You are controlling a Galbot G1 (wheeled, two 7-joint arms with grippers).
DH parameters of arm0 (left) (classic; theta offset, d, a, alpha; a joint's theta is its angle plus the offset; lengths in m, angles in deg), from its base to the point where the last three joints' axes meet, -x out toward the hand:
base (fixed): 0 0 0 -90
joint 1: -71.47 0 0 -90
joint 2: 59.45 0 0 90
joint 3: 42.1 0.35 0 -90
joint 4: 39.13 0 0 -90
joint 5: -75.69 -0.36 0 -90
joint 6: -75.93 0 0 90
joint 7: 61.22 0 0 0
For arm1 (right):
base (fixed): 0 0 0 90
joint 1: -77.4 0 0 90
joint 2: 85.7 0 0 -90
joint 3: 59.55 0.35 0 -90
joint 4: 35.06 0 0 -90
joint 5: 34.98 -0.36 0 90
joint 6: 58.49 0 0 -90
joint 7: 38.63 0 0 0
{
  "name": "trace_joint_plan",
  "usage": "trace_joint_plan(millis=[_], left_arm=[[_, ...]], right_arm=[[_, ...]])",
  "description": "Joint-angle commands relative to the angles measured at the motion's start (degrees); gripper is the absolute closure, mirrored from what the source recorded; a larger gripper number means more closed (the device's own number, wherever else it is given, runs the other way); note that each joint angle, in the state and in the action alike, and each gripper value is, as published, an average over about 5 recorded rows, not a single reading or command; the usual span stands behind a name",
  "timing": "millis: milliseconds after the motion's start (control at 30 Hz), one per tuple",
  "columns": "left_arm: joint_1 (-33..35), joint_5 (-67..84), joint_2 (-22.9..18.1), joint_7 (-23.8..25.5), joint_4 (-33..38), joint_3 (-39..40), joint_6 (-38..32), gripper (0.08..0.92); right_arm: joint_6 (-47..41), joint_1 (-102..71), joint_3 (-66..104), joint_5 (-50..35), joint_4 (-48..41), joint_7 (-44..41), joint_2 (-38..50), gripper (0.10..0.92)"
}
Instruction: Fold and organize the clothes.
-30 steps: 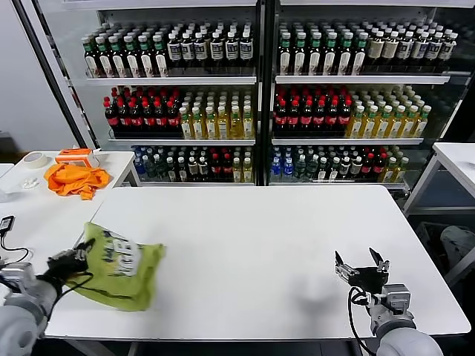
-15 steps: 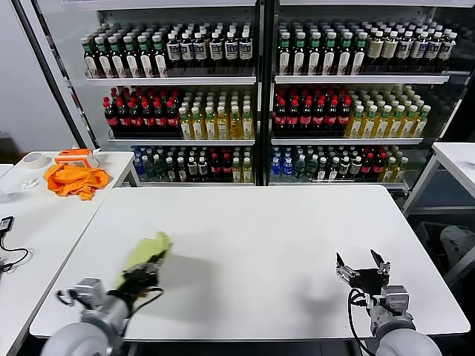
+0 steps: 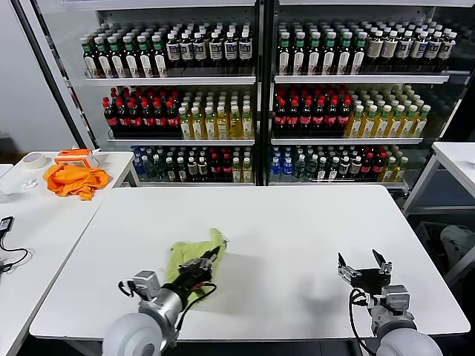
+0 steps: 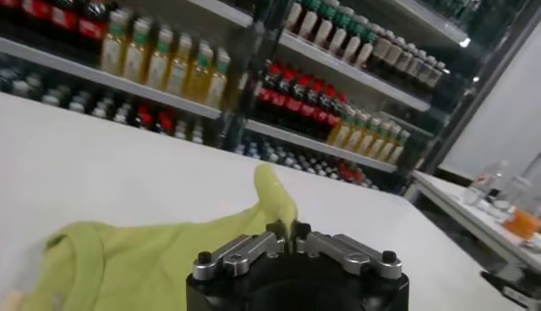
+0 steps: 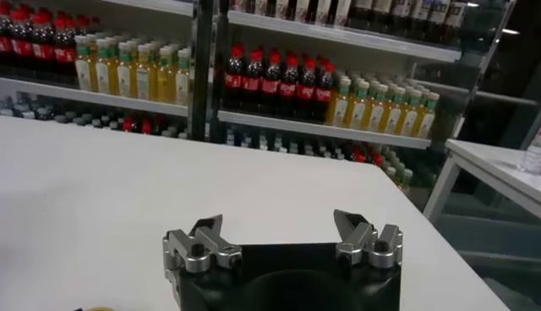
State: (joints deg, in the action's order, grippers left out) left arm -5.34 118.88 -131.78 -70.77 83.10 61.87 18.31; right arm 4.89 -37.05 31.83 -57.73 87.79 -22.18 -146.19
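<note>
The lime yellow-green T-shirt [image 3: 194, 254] hangs bunched from my left gripper over the white table [image 3: 297, 222], left of the middle near the front. My left gripper [image 3: 205, 261] is shut on a fold of it; in the left wrist view the cloth [image 4: 152, 253] trails back from the closed jaws of that gripper [image 4: 289, 230]. The shirt's print is hidden. My right gripper [image 3: 364, 267] is open and empty, low over the table's front right; the right wrist view shows it [image 5: 281, 232] with only bare table between the jaws.
An orange garment [image 3: 73, 179], a tape roll [image 3: 34, 159] and an orange box [image 3: 77, 156] lie on a side table at far left. Drink coolers [image 3: 260, 89] stand behind the table. Another white table [image 3: 460, 159] stands at right.
My left gripper has carried the T-shirt from the table's front left edge rightward toward the middle, and the shirt has bunched up, hiding its print. The right arm has not moved.
</note>
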Motion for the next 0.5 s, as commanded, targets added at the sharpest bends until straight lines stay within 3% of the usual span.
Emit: trace_joint_plan(millis=[33, 267, 500], left_arm=[[-4.4, 2.0, -3.8, -0.8, -3.5, 4.6, -3.4, 0.786], [-5.7, 2.1, -2.6, -0.5, -3.3, 1.1, -6.2, 0.587], [-3.2, -9.7, 5.0, 3.5, -4.1, -8.6, -10.1, 0.387]], right_arm=[[0.0, 0.1, 0.1, 0.1, 0.0, 0.0, 0.0, 0.203], [-0.1, 0.2, -0.1, 0.0, 0.2, -0.2, -0.1, 0.203], [-3.3, 2.4, -6.7, -8.1, 2.4, -0.5, -0.3, 0.203]])
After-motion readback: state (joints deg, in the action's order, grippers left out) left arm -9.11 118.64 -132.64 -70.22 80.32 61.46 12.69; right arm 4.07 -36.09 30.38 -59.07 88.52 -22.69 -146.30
